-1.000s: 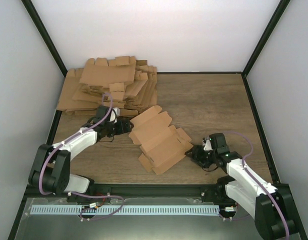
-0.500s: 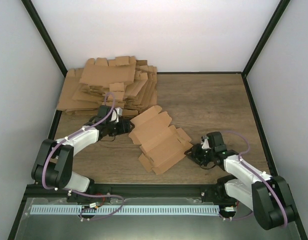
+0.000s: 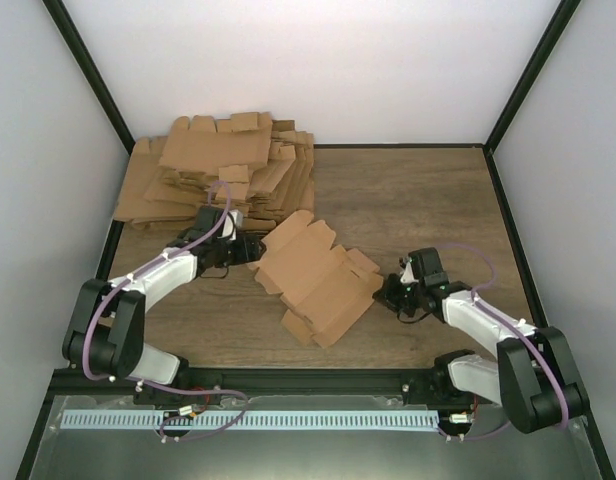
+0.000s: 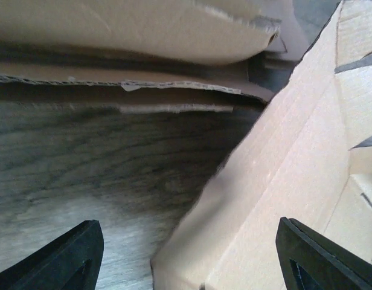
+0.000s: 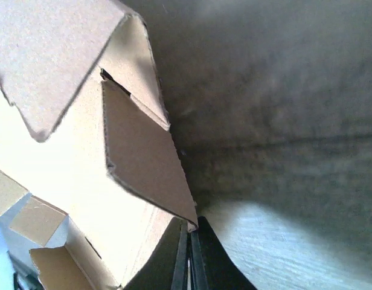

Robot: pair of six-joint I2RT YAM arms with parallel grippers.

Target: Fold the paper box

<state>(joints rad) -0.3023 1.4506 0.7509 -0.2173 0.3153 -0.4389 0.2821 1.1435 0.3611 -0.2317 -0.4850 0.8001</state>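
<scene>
The paper box (image 3: 313,280) is a flat brown blank with flaps, lying mid-table between both arms. My left gripper (image 3: 250,250) is at its left edge and open. In the left wrist view the box (image 4: 295,157) pokes a corner between the wide-apart fingertips (image 4: 77,260) of the left gripper (image 4: 192,266), and neither finger presses on it. My right gripper (image 3: 385,293) is at the box's right side. In the right wrist view the right gripper (image 5: 189,241) is shut on the corner of a lifted side flap (image 5: 144,163) of the box (image 5: 65,181).
A large pile of flat cardboard blanks (image 3: 218,170) fills the back left of the wooden table (image 3: 428,200), close behind the left gripper; its edges (image 4: 144,30) hang just above the wood. Black frame posts and white walls enclose the table.
The right gripper has closed onto the flap corner. The box has turned a little counter-clockwise, and the left gripper has moved slightly closer to its edge.
</scene>
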